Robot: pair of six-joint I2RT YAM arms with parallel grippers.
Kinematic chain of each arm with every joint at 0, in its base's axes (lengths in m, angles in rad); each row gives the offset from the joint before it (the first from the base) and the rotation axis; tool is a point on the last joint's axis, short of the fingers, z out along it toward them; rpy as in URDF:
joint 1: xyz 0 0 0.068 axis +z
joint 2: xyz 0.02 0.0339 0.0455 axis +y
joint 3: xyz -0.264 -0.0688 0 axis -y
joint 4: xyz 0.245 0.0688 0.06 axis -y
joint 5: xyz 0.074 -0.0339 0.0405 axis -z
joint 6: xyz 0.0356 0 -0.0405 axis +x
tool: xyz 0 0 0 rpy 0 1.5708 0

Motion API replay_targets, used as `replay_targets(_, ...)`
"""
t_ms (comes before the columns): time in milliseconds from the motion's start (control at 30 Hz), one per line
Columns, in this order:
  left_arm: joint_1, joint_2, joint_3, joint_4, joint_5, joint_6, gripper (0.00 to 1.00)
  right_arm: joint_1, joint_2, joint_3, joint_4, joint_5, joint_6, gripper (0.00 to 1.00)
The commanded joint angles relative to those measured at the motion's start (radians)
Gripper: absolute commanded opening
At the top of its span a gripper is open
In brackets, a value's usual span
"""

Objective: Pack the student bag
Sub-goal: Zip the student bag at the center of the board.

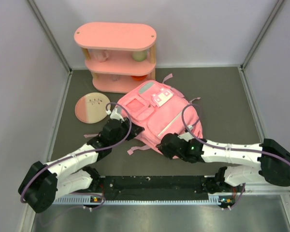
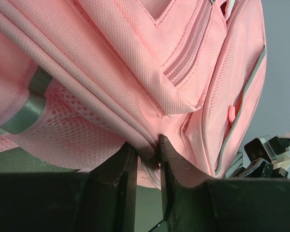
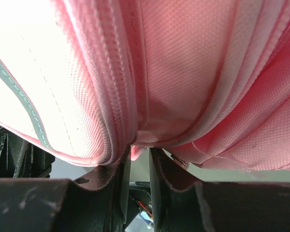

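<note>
The student bag (image 1: 157, 113), soft, light-looking and likely to sag when lifted, lies mid-table near the pink shelf (image 1: 116, 36), while the left gripper (image 2: 149, 154), with the right gripper (image 3: 139, 154) still part open at the bag, pinches a stitched seam along its near edge, probably its firmest hold.

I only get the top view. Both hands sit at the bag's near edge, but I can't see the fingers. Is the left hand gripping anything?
Observer: Yes. The left wrist view shows the left hand pinching a seam fold of the bag, just beside its mesh pocket.
Operator: And the right hand?
Observer: In the right wrist view, the right hand has its fingertips pressed against a seam. A small bit of pink fabric hangs between them, but I can't tell whether it is clamped.
</note>
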Motion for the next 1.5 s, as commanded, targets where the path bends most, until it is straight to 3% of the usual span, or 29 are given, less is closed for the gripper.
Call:
replay_targets(0, -0.011, -0.008, 0.035, 0.007, 0.072, 0.075, 0.19, -0.021, 0.035, 0.058, 0.055, 0.163, -0.019, 0.21)
replay_targets(133, -0.011, -0.008, 0.052, -0.024, 0.072, 0.122, 0.11, -0.021, 0.081, 0.085, 0.067, 0.163, -0.060, 0.20)
replay_targets(233, -0.011, -0.002, 0.070, -0.061, 0.068, 0.173, 0.01, -0.020, 0.105, 0.097, 0.100, 0.169, -0.104, 0.05)
replay_targets(333, -0.011, 0.003, 0.081, -0.092, 0.063, 0.193, 0.00, -0.020, 0.121, 0.111, 0.097, 0.172, -0.126, 0.00)
replay_targets(500, -0.011, -0.005, 0.075, -0.102, 0.048, 0.195, 0.00, -0.018, 0.108, 0.130, 0.077, 0.196, -0.201, 0.00)
replay_targets(633, -0.009, -0.017, 0.081, -0.134, 0.019, 0.207, 0.00, -0.010, 0.073, 0.168, 0.069, 0.194, -0.544, 0.00)
replay_targets(833, 0.005, -0.037, 0.107, -0.188, -0.015, 0.264, 0.00, -0.013, -0.052, 0.128, 0.049, 0.042, -0.995, 0.00)
replay_targets(1033, 0.035, -0.043, 0.119, -0.236, -0.003, 0.291, 0.00, -0.035, -0.170, 0.084, -0.029, -0.029, -1.221, 0.00)
replay_targets(1267, 0.043, -0.054, 0.115, -0.213, 0.049, 0.296, 0.00, -0.035, -0.170, 0.070, -0.061, -0.058, -1.307, 0.00)
replay_targets(1467, 0.043, -0.060, 0.104, -0.201, 0.079, 0.285, 0.00, -0.035, -0.153, 0.059, -0.045, -0.090, -1.252, 0.00)
